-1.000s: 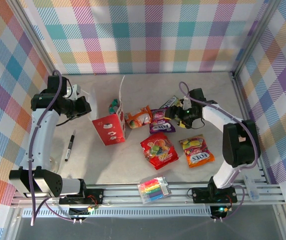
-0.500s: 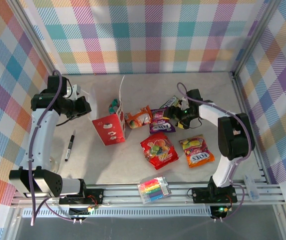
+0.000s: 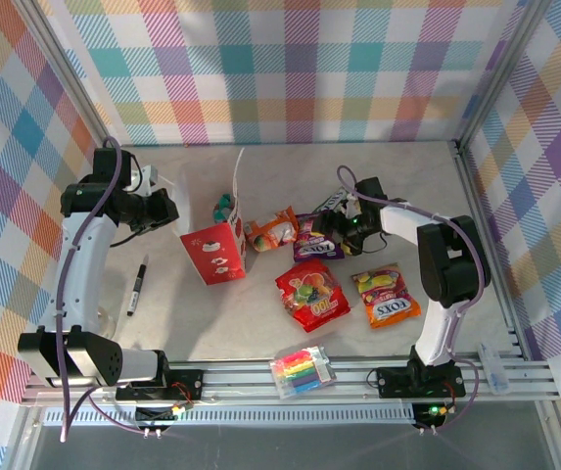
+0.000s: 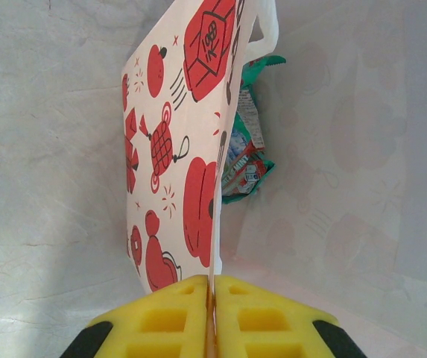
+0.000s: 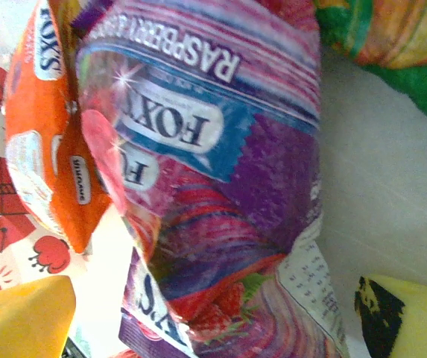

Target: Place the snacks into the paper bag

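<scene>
Bag (image 4: 170,149) edge pinched by left fingers (image 4: 167,319), right fingers (image 5: 21,319) spread, seemingly round purple pouch (image 5: 224,175)

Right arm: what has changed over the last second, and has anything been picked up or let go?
The right tool moved left across the table, and the purple FOXS pouch now sits between its open fingers, not gripped. Its elbow swung left with it. Nothing was grasped or released. Unchanged: the left tool stays shut on the paper bag rim, and the purple pouch has not shifted.
</scene>
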`<state>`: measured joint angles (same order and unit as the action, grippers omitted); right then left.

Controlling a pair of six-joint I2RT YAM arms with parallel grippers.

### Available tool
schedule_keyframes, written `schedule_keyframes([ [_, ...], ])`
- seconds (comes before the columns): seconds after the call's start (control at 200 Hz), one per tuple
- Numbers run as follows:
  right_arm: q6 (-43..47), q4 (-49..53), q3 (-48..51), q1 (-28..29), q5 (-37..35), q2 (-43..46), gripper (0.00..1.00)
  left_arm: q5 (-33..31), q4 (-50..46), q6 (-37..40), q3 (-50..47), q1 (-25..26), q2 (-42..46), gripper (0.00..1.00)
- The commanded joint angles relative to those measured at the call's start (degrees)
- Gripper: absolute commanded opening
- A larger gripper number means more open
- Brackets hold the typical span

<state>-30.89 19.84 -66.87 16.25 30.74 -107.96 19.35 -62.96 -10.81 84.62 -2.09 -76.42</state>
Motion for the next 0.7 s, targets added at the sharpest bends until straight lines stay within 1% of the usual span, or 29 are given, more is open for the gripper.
schedule_keyframes([
  [0.0, -1.92, -3.06, -1.15, 1.07, 2.13, -1.00, 0.94, -0.48, -2.08, 1.05, -0.15, -0.73, 1.19, 0.10],
  [0.16, -2.68, -3.51, -1.94, 2.15, 1.33, -1.98, 0.90, -0.03, -2.00, 0.96, 0.02, -0.73, 1.32, 0.10],
  [0.355, -2.28, -1.30, -2.49, 2.38, -2.01, -2.18, 0.83, -0.11, -2.17, 0.96, -0.14, -0.72, 1.73, 0.11],
  [0.51, -2.36, -0.80, -2.39, 2.34, -3.50, -2.34, 0.73, -0.04, -2.15, 0.96, -0.45, -0.73, 2.07, 0.11],
  [0.6, -2.58, -1.19, -2.24, 2.35, -3.82, -2.43, 0.59, -0.06, -2.17, 1.05, -0.42, -0.73, 2.15, 0.11],
  [0.695, -2.68, -1.71, -2.06, 2.35, -3.85, -2.43, 0.50, -0.04, -2.17, 1.05, -0.51, -0.72, 2.06, 0.11],
])
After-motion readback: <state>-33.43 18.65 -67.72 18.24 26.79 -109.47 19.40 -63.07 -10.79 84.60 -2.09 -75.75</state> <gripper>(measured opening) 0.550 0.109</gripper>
